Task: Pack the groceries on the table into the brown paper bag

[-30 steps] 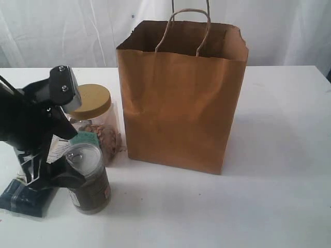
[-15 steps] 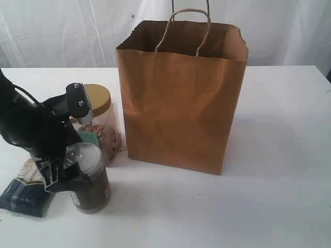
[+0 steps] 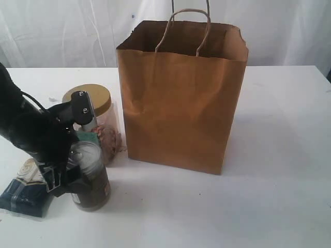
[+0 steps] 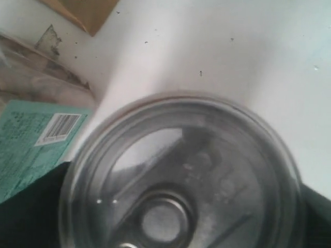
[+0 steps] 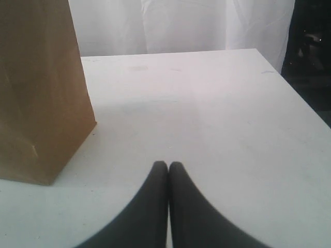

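Jaws of the left gripper (image 3: 66,173) straddle the silver-lidded dark jar (image 3: 93,187), apparently to bag it; whether they pinch it is unclear. Right gripper (image 5: 168,165): jaws pressed together.

brown paper bag (image 3: 181,98) stands upright & open-topped mid table (image 3: 279,201), which is plain white. twisted handles stick up, sides a bit creased. just left of it there's a clear jar (image 3: 103,116) w/ a tan lid, upright, brownish bits inside. in front of that, a dark jar (image 3: 93,183) w/ a silver lid, also upright. teal label (image 4: 31,150) sits on the clear jar, barcode showing. navy packet (image 3: 23,196) lies flat at the far left, near the dark jar.
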You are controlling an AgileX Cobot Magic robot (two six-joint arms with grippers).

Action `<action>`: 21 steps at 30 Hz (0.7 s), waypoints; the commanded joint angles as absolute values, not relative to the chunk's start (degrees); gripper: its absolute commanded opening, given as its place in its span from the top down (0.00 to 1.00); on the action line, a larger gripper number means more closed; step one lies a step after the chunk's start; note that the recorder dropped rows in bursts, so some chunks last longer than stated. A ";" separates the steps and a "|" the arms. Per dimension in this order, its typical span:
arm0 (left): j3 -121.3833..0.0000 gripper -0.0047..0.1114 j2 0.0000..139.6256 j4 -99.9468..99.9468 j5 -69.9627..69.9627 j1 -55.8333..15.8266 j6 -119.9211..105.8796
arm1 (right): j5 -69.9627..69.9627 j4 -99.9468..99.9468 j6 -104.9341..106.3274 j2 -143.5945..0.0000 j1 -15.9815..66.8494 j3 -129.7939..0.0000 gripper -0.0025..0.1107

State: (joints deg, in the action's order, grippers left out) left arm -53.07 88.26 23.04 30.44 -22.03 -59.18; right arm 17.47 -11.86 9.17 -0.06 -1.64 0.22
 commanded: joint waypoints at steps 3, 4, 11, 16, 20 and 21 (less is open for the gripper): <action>-52.82 0.58 87.02 28.18 28.12 -22.46 -58.08 | 16.88 -11.98 9.27 0.00 -1.80 0.00 0.98; -52.82 0.65 86.92 28.18 28.23 -22.46 -58.05 | 16.88 -11.98 9.27 0.00 -1.80 0.00 0.98; -52.82 0.96 86.45 27.21 33.78 -22.46 -52.85 | 16.88 -11.98 9.27 0.00 -1.80 0.00 0.98; -52.82 0.96 83.68 20.91 39.16 -22.46 -44.85 | 16.88 -11.98 9.27 0.00 -1.80 0.00 0.98; -52.82 0.96 79.29 15.55 41.59 -22.46 -37.74 | 16.88 -11.98 9.27 0.00 -1.80 0.00 0.98; -52.82 0.96 77.90 14.96 41.59 -22.46 -36.60 | 16.88 -11.98 9.27 0.00 -1.80 0.00 0.98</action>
State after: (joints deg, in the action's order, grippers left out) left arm -53.05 81.80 16.52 39.89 -22.03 -41.24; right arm 17.47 -11.86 9.17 -0.06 -1.64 0.22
